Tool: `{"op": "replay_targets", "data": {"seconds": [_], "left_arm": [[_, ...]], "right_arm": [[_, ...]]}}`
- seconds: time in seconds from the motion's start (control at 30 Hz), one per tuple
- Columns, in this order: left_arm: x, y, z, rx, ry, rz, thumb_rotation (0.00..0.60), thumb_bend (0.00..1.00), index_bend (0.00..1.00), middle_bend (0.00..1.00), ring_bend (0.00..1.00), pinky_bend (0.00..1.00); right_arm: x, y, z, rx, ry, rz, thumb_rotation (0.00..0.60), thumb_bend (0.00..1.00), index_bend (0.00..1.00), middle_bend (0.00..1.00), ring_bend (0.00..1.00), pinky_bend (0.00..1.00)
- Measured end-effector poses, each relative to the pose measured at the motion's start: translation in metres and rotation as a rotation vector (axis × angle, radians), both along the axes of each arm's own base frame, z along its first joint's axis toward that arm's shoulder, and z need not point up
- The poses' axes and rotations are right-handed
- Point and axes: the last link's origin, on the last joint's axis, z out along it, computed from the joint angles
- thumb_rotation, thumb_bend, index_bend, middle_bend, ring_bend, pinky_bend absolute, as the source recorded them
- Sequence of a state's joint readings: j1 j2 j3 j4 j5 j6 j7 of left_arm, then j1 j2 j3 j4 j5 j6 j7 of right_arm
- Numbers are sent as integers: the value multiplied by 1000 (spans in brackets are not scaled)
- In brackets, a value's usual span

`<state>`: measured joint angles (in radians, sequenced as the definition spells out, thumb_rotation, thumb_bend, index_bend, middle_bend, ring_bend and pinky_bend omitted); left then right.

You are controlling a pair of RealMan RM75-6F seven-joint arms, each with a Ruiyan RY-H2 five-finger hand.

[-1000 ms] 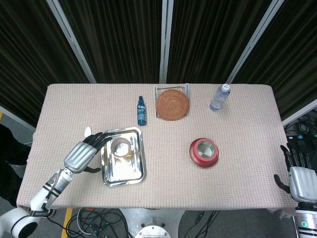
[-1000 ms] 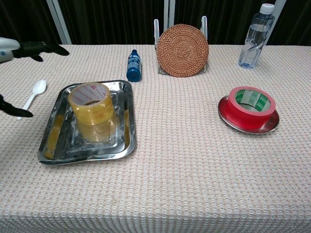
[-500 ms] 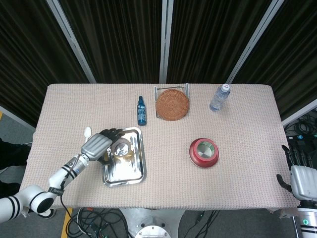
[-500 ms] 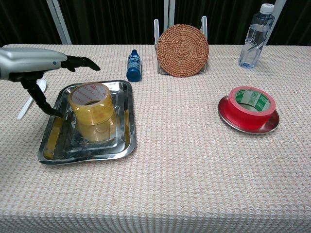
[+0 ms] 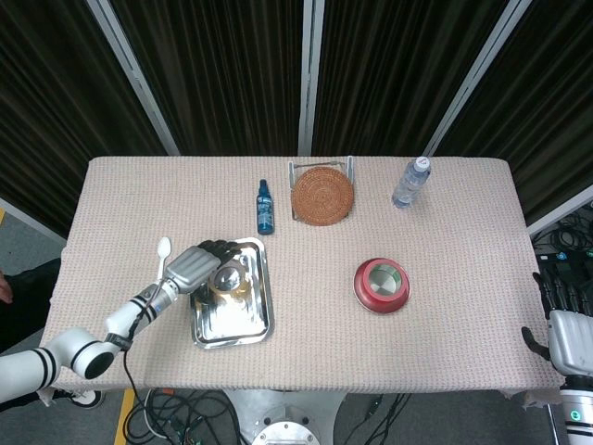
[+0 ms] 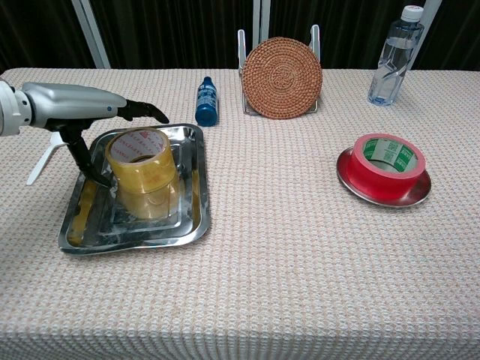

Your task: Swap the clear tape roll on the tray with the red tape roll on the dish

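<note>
The clear tape roll (image 6: pixel 141 160) stands in the steel tray (image 6: pixel 135 234) at the table's front left; from above the roll (image 5: pixel 229 276) shows in the tray (image 5: pixel 236 324). My left hand (image 6: pixel 84 106) hovers over the roll's left side. Its fingers reach out above the roll and its thumb hangs down beside the roll's left wall, not gripping it. From above, the same hand (image 5: pixel 197 263) covers the tray's upper left corner. The red tape roll (image 6: pixel 388 160) sits on the small metal dish (image 6: pixel 358 189) at the right. My right hand (image 5: pixel 563 332) rests off the table's right edge, holding nothing.
A white spoon (image 6: pixel 46 156) lies left of the tray, close under my left arm. A blue spray bottle (image 6: pixel 206 101), a wicker mat in a wire rack (image 6: pixel 282 67) and a water bottle (image 6: pixel 391 56) stand along the back.
My left hand has moved right from beside the tray to over the clear tape roll, and its thumb has come down next to the roll. The right hand has stayed put.
</note>
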<state>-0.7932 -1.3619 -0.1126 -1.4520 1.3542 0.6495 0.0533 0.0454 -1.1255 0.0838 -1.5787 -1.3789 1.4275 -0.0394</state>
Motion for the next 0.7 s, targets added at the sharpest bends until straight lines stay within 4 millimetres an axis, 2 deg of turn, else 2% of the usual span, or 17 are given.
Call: {"op": "replay_targets", "data": {"seconds": [0.13, 0.3, 0.47, 0.7], "left_arm": [[-1, 1, -1, 1, 13, -2, 600, 32, 55, 38, 0, 153], [-1, 1, -3, 1, 29, -3, 600, 88, 66, 124, 40, 246], [0, 1, -6, 5, 26, 5, 600, 187, 156, 208, 141, 341], [8, 0, -5, 35, -7, -18, 600, 237, 288, 301, 209, 388]], "right_arm": [[0, 0, 1, -2, -2, -3, 600, 207, 0, 0, 0, 0], [0, 1, 1, -5, -3, -5, 600, 209, 0, 0, 0, 0], [-1, 2, 0, 8, -1, -25, 600, 212, 0, 0, 0, 0], [-3, 3, 2, 0, -6, -39, 600, 213, 0, 0, 0, 0]]}}
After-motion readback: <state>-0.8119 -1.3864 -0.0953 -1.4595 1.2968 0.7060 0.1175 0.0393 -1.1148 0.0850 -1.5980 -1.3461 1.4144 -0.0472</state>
